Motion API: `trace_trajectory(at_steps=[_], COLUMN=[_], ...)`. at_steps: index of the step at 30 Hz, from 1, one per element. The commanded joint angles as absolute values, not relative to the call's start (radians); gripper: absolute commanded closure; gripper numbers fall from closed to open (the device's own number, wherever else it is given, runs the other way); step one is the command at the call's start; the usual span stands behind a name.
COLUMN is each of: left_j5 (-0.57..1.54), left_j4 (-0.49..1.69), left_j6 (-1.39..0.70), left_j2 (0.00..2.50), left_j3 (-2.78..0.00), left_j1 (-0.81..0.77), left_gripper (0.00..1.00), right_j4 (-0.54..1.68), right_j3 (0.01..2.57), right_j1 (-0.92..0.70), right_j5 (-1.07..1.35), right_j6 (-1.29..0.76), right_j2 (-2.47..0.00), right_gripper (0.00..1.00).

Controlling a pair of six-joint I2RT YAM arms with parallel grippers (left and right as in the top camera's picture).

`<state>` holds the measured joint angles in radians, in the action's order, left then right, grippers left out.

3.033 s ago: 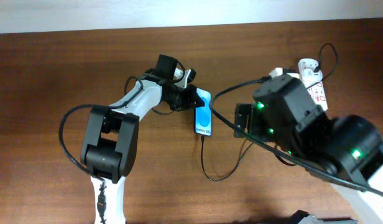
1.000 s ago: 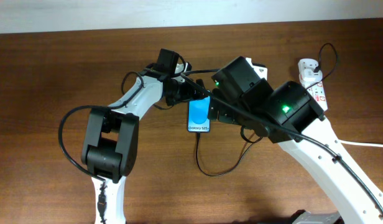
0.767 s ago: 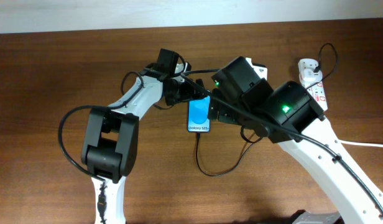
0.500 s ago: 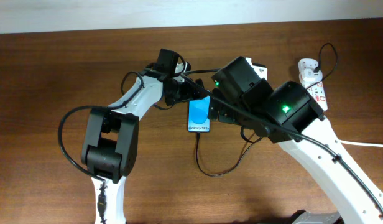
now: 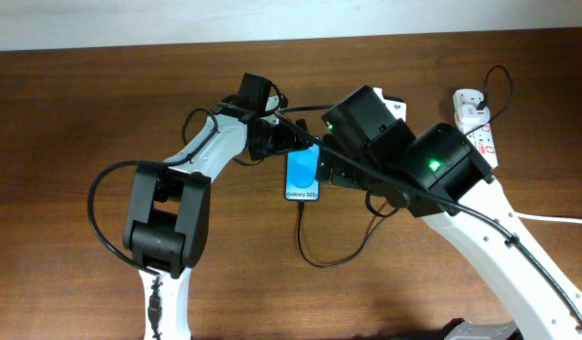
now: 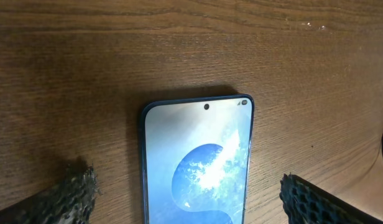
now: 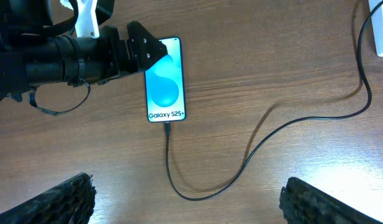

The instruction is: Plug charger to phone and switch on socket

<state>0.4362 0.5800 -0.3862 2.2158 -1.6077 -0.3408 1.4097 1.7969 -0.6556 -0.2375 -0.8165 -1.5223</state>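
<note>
The phone lies flat and screen-up near the middle of the wooden worktop, its blue display reading "Galaxy S25+" in the right wrist view. The charger is plugged into the phone's bottom edge at 6 o'clock. From there the thin black cable loops down, swings toward 3 o'clock and climbs to the socket, which sits by the worktop's far edge at about 2 o'clock from the phone.

The left gripper sits at the phone's top edge, at 12 o'clock from the screen. In the left wrist view its fingers stand wide apart on either side of the phone, holding nothing, and whether they touch the phone's sides cannot be told.

The right gripper hangs above the worktop beside the phone. Its two fingertips are spread wide at the lower corners of the right wrist view, with the cable loop lying on the wood between them, and they hold nothing.
</note>
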Motion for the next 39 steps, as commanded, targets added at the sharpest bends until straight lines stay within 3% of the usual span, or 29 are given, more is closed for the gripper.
trace_trajectory(at_steps=[1,20,30,34,39], left_j5=[0.306,0.174,-0.076,-0.099,-0.282], left_j4=[0.623,0.714,0.995,0.968,0.703], left_j6=[-0.406,-0.406,-0.281,-0.282,-0.281], left_j2=[2.298,2.298,2.072,1.886,1.702], left_j3=[-1.551,-1.581,-1.821,-1.821,-1.821], left_j1=[-0.322,-0.321,-0.296,-0.29,-0.29], left_gripper=[0.01,0.01,0.01,0.0,0.01], right_j4=[1.41,1.41,1.41,1.406,1.406], right_j3=[1.794,1.794,1.794,1.794,1.794], right_j1=[-0.653,-0.653,-0.653,-0.653,-0.654], right_j5=[-0.236,-0.236,-0.236,-0.236,-0.18], right_j6=[-0.828,-0.828,-0.828,-0.828,-0.828], right_j2=[-1.522,-1.522,-1.522,-1.522,-1.522], right_gripper=[0.01,0.01,0.01,0.01,0.01])
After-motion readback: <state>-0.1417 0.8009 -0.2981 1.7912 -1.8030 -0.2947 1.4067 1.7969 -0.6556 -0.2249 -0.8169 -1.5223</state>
